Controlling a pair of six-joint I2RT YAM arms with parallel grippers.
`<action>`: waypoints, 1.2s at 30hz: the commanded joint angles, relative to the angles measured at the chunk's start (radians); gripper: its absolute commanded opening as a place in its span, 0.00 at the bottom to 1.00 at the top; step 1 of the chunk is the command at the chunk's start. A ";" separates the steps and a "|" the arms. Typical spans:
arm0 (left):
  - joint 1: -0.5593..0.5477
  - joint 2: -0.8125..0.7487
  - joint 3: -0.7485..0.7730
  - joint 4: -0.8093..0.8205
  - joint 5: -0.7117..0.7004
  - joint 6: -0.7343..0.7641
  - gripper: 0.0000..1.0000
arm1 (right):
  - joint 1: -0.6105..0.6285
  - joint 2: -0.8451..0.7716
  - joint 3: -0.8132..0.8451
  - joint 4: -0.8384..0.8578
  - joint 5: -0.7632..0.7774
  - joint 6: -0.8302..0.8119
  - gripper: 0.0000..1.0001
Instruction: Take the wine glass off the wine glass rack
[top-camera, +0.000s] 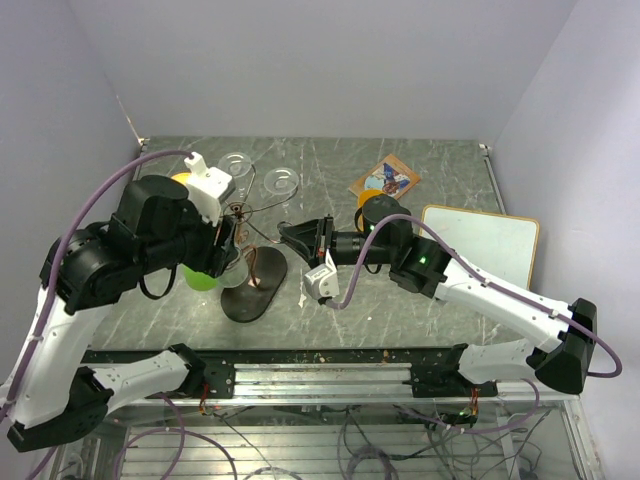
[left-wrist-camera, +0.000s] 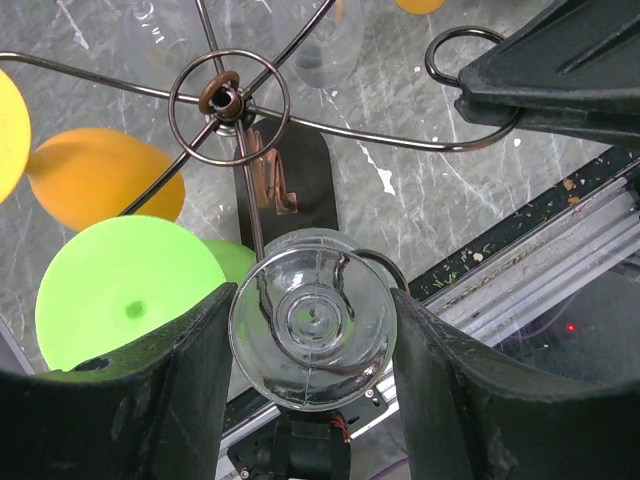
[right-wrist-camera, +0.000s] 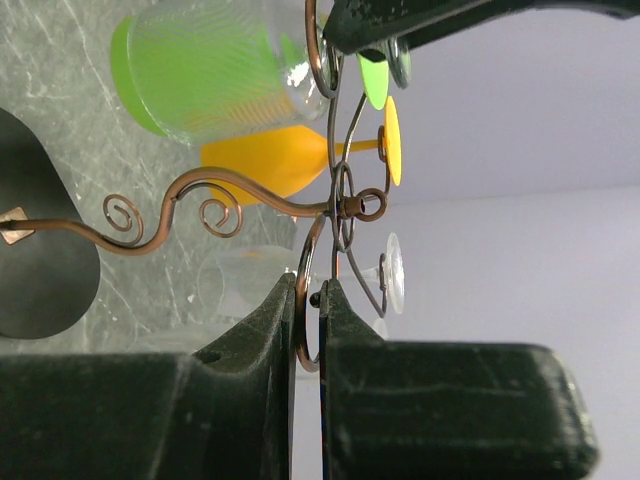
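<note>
- The wine glass (left-wrist-camera: 312, 330) hangs foot-up from a hook on the near-left side of the rack (left-wrist-camera: 228, 98). It is clear and round, and rings of foot and bowl show through one another from above.
- The left claw (left-wrist-camera: 313, 293) sits half-wide around it, one black finger (left-wrist-camera: 170, 390) tight against each side of the foot, so it looks gripped.
- The rack is thin copper-brown wire. Curled arms fan out from a small ring on the centre post, over a dark oval base (top-camera: 255, 290).
- It stands left of the table's (top-camera: 400, 310) middle, close to the near edge.
- The right claw (right-wrist-camera: 308, 290) is pinched almost shut on one wire arm on the rack's right side, the wire running straight between its pads.
- Next to the clear glass hang a lime-green glass (left-wrist-camera: 120, 290) and an orange glass (left-wrist-camera: 100, 185), both glossy.
- Two more clear glasses (top-camera: 258, 173) show on the rack's far side.
- The table is grey-green stone with pale veins.
- A printed card (top-camera: 384, 180) lies toward the far right corner, and a white board (top-camera: 480, 240) lies along the right edge.
</note>
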 joint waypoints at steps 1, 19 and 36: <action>-0.003 0.022 0.039 0.061 0.022 0.035 0.07 | 0.008 0.006 0.007 -0.126 -0.026 0.041 0.00; -0.003 0.104 0.048 0.158 0.147 0.062 0.07 | 0.026 0.016 0.019 -0.125 -0.012 0.051 0.00; -0.003 0.030 -0.004 0.193 0.298 0.084 0.07 | 0.030 0.005 -0.001 -0.041 -0.005 0.105 0.00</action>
